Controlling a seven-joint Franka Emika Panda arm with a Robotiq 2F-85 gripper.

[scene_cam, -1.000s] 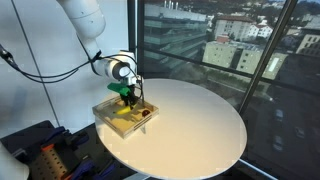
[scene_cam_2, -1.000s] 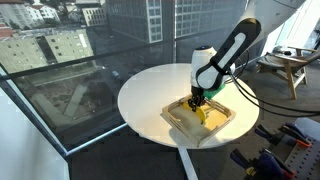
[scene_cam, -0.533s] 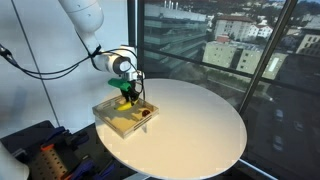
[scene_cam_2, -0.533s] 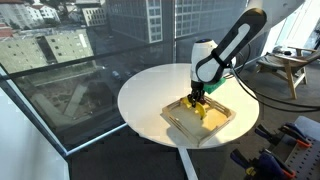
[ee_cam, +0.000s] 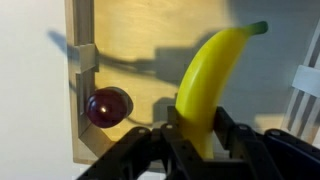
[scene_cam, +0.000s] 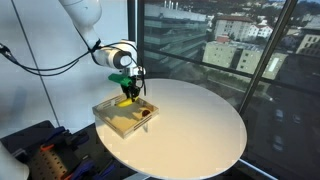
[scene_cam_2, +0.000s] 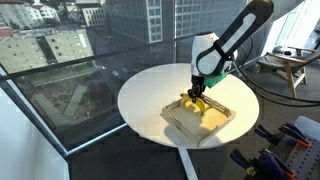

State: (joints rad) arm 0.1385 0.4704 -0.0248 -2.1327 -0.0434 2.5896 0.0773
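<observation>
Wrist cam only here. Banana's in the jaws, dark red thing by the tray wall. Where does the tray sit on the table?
Observer: The wooden tray sits right at the rim of the round white table, not in the middle.
Operator: Is the banana off the tray floor?
Observer: In both exterior views the banana hangs at a slant from the gripper, low over the tray. I can't tell whether its lower tip is clear.
Operator: Which side of the tray is the red thing on?
Observer: In an exterior view the red thing lies at the tray's end that faces the table's centre.
</observation>
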